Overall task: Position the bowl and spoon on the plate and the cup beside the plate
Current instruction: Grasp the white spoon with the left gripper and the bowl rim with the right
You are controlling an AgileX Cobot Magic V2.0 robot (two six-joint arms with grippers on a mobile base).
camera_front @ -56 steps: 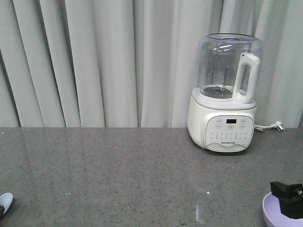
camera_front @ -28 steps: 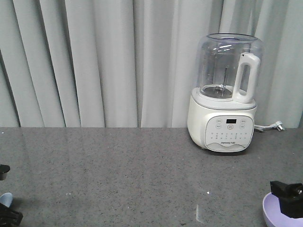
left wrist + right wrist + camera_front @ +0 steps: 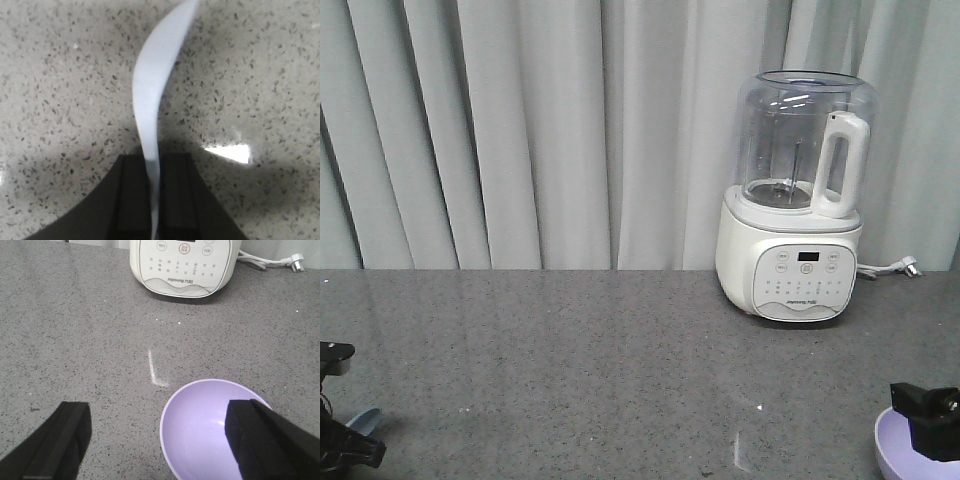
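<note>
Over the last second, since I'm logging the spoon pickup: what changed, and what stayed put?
The left gripper came into the front view from the left edge and moved inward. It is now shut on the spoon, which has shifted slightly right. Unchanged: the right gripper stays open with one finger over the bowl, and the blender has not moved.

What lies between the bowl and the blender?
Bare grey counter with one short white streak, nothing else; the right wrist view shows bowl and blender apart.
</note>
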